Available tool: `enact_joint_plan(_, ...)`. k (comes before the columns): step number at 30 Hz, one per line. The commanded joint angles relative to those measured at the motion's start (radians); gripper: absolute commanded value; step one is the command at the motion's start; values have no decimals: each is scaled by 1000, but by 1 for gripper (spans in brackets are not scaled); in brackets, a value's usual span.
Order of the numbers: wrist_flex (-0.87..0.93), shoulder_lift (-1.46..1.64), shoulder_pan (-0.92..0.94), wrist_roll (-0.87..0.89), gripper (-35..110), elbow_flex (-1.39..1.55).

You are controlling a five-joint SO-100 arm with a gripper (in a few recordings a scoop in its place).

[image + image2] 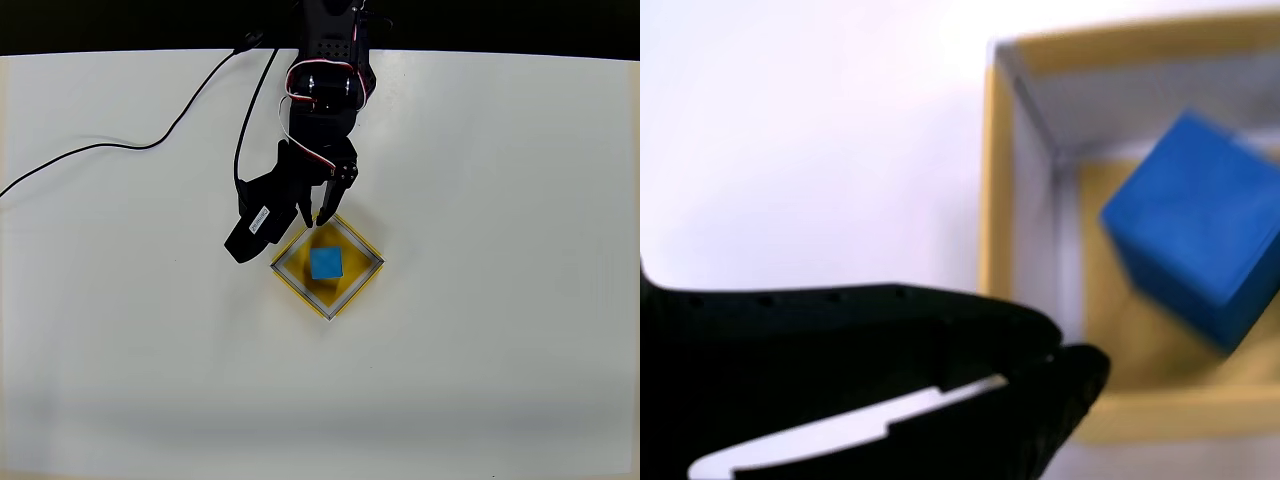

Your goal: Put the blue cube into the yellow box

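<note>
The blue cube [325, 263] lies inside the yellow box [298, 292], resting on its floor near the middle. In the overhead view the box sits as a diamond on the white table. My gripper [316, 220] hovers at the box's upper-left rim, just outside the cube, with its black fingers closed together and nothing between them. In the wrist view the cube [1200, 230] sits tilted in the box [995, 180] to the right, apart from my gripper [1065, 360], whose tips meet at the box's near corner.
A black cable [150, 145] runs across the table's upper left toward the arm's base [325, 60]. White table surface spreads on all sides of the box.
</note>
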Motion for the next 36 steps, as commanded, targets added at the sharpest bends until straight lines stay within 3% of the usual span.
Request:
enact_joint_plan(1, 167, 25, -9, 11, 0, -153)
enact_joint_plan(5, 275, 25, -9, 38, 0, -193)
enact_joint_plan(16, 336, 25, -8, 94, 0, -103)
enact_joint_plan(36, 77, 37, -12, 198, 0, 268)
